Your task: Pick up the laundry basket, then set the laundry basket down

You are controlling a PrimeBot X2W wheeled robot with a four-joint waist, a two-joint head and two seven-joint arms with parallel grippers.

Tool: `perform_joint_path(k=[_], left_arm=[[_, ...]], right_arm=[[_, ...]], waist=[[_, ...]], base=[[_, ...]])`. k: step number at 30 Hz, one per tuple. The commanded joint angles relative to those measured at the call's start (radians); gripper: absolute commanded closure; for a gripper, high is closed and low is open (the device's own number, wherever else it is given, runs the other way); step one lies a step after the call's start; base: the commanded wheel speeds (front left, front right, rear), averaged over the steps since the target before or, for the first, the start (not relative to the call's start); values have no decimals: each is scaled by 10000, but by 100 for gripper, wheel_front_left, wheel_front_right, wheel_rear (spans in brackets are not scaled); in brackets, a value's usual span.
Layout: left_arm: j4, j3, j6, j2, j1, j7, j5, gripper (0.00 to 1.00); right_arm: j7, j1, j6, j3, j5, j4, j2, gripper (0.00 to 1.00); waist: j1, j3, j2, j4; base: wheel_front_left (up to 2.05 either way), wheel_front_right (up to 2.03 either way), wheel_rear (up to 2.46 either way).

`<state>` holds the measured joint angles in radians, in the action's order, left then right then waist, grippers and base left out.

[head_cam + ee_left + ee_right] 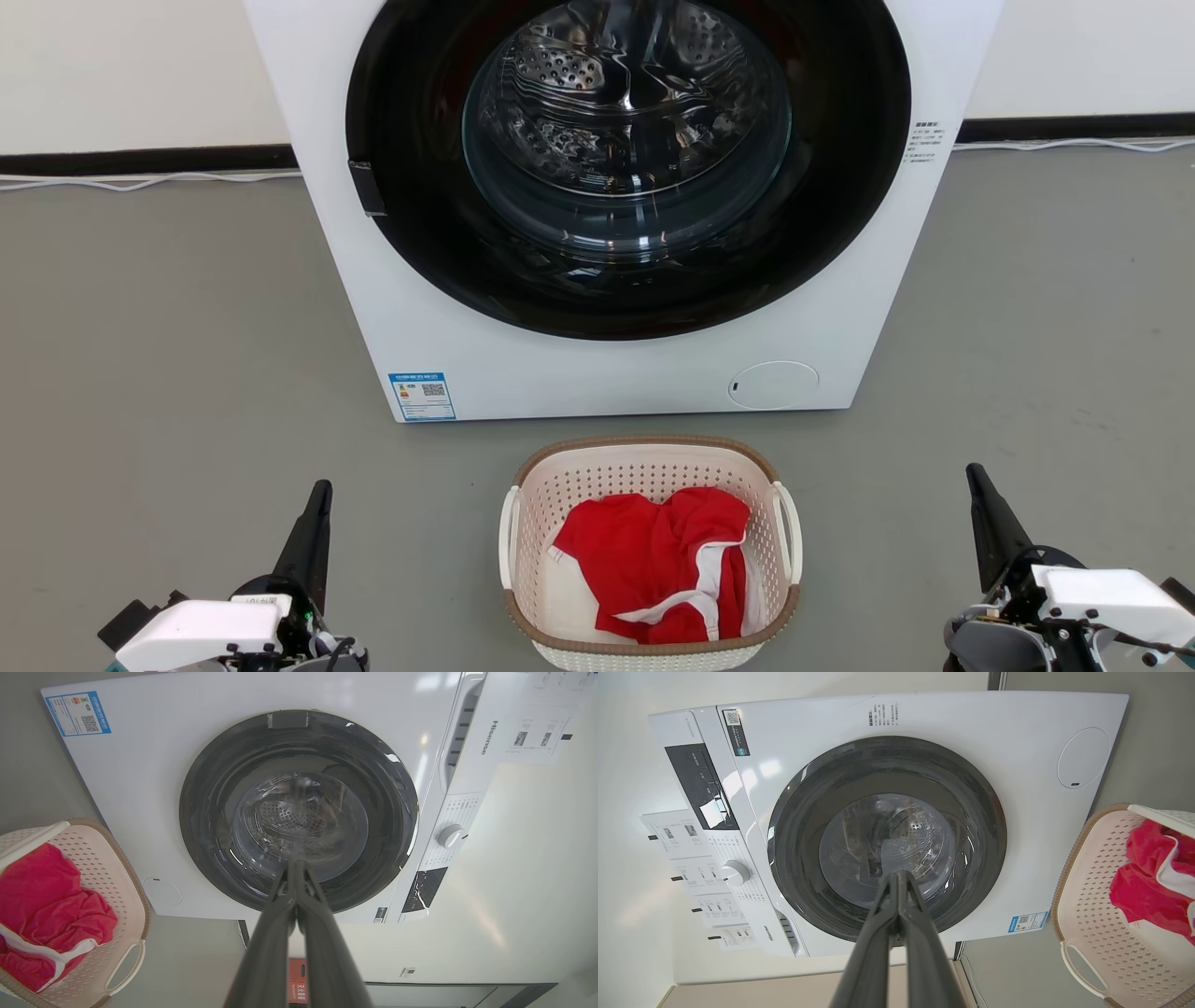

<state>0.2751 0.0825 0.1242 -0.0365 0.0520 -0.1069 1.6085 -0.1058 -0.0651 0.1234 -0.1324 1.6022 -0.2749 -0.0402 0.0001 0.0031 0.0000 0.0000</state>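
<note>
Open floor [187, 392] lies either side of the laundry basket [607, 481]. The left gripper [322, 487] and right gripper [973, 471] flank it, well apart, fingers pressed together, empty.

A white Hisense front-loading washing machine [579, 364] stands at 12 o'clock in the head view, its round dark door [840, 205] shut over a steel drum [625, 112]. A latch [367, 187] sits at the door's 9 o'clock. On the front panel, a blue energy label [422, 396] is at 7 o'clock and a round filter cover [773, 385] at 5 o'clock. A red garment with white trim [653, 560] lies crumpled at 6 o'clock. A white cable [140, 181] runs along the black baseboard [140, 159] above the grey floor [168, 355].
</note>
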Motion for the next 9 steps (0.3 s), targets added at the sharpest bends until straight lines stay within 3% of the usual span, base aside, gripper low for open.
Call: perform_joint_path(k=[1, 9], left_arm=[[-299, 311, 65, -137, 560, -62, 2, 100], [-299, 311, 65, -137, 560, -62, 2, 100]], right_arm=[[-74, -428, 73, 187, 65, 301, -100, 100], [-74, -428, 73, 187, 65, 301, -100, 100]], waist=[[-1, 0, 0, 0], [-1, 0, 0, 0]], base=[[0, 0, 0], [0, 0, 0]])
